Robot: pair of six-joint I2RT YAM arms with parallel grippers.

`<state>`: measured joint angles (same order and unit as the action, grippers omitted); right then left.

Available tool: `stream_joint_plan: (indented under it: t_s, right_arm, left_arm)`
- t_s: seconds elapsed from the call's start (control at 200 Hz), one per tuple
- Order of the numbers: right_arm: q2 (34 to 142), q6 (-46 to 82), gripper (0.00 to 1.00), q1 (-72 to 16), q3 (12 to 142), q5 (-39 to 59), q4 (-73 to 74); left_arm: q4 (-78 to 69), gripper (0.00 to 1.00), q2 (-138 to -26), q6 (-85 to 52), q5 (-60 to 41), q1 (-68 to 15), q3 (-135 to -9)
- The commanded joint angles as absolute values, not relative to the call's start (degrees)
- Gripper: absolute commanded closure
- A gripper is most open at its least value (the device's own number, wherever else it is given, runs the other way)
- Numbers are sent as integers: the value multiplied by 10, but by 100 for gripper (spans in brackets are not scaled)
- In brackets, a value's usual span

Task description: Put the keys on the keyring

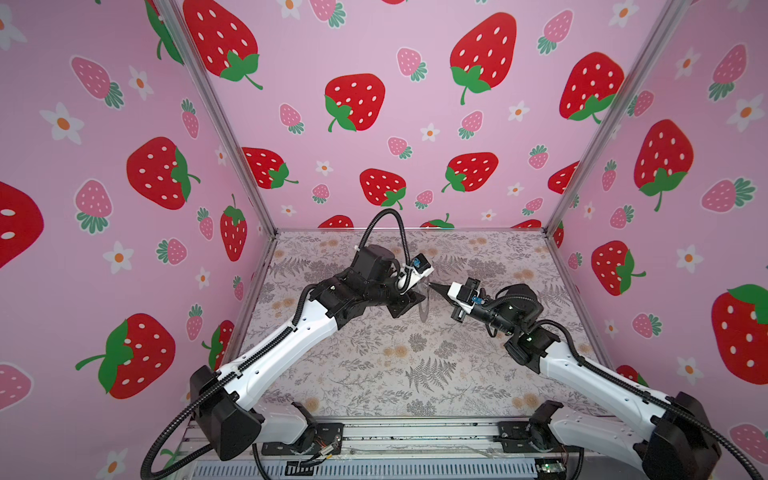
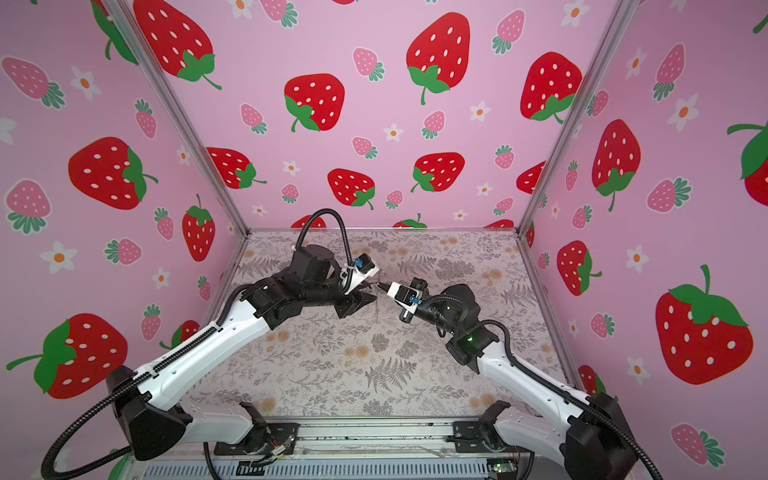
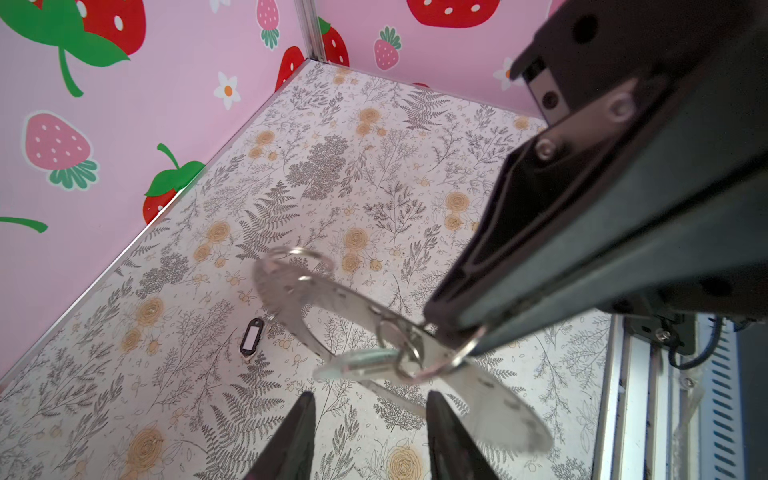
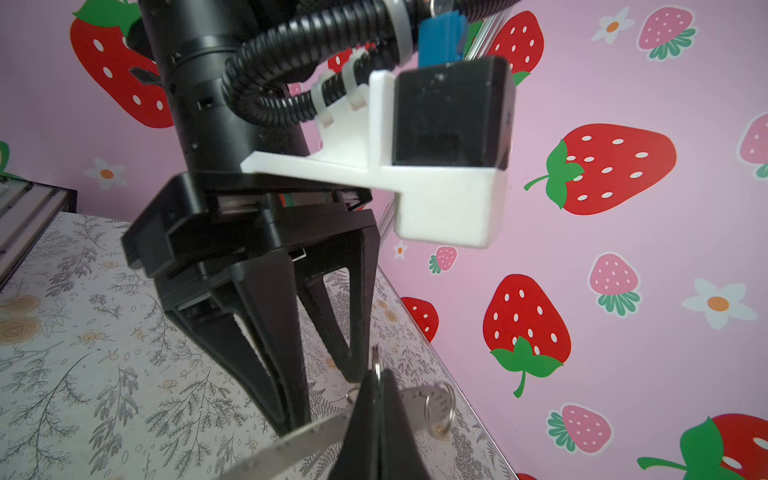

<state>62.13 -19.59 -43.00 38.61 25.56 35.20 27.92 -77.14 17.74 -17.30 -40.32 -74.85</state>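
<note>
Keyring point(image 3: 328, 291): hung above the middle of the counter point(image 3: 374, 166), at the tip of the right gripper point(image 3: 432, 318), just ahead of the left gripper point(image 3: 370, 401). Oval tag point(image 3: 251, 336): lay flat on the counter, apart from the keyring.

Pink strawberry walls point(image 1: 415, 50), floral floor point(image 1: 374, 374), seemingly metal posts point(image 1: 222, 124)

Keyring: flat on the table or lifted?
Lifted. In the left wrist view the right gripper, shut, pinches the keyring, which hangs tilted above the table.
</note>
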Motion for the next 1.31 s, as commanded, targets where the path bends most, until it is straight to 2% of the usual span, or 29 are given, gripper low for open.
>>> stream_joint_plan:
  t_s: [0.0,0.135,0.32,0.53,0.63,0.79,1.1,1.3]
  right_arm:
    - [618,-192,100,-429,383,264,388]
    - [621,-190,100,-428,384,268,392]
    - [620,-188,100,-427,383,274,394]
    - [615,-184,100,-426,376,290,407]
    - [615,-180,100,-423,374,296,414]
    - [614,-173,100,-416,372,314,421]
    - [614,-144,100,-381,366,380,443]
    - [615,-136,100,-364,373,437,441]
  left_arm:
    - [232,49,-753,170,-212,-402,-735]
    - [215,48,-753,166,-206,-402,-724]
    - [197,51,-757,161,-177,-402,-719]
    - [176,49,-757,161,-168,-401,-706]
    - [155,51,-751,167,-185,-400,-692]
    - [109,60,-731,182,-240,-399,-656]
    - [80,59,-706,225,-326,-394,-621]
    - [92,57,-704,242,-341,-380,-621]
